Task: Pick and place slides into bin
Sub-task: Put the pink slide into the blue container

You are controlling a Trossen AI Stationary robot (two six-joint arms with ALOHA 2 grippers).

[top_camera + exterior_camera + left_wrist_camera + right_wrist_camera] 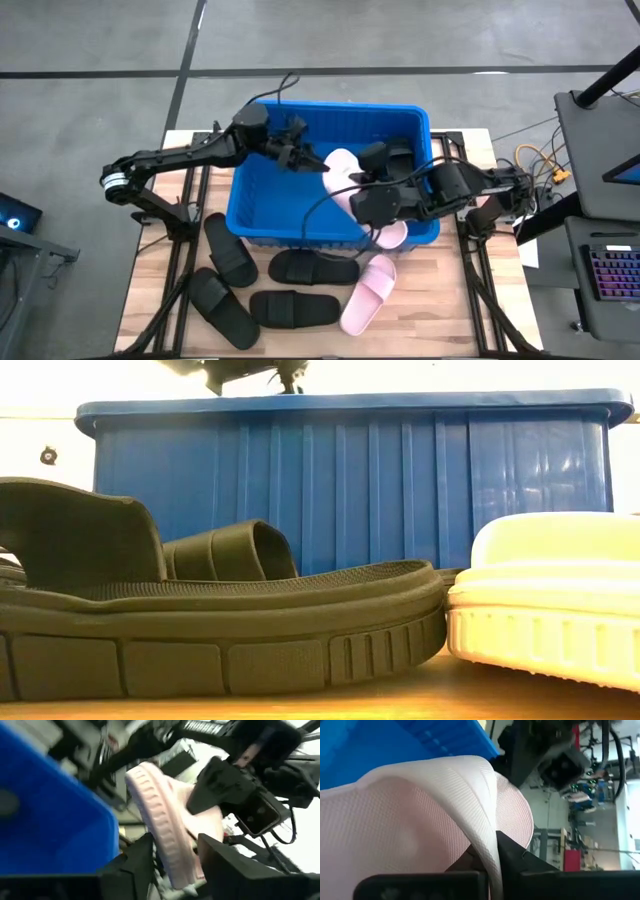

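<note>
Grippers meet over the blue bin [255,215]: the right gripper [492,851] is clamped tight on a pink slide [343,175], fingers pinching its strap edge. The left gripper [172,857] sits at the slide's other end, jaws partly spread around its sole (contact unclear). Below them on the table lie four black slides [313,268] and another pink slide [368,292].

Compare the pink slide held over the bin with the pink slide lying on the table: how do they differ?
The held pink slide is lifted over the blue bin, gripped by the right tool; the other pink slide lies flat on the table, outside the bin and untouched. Both share the same pale pink colour.
</note>
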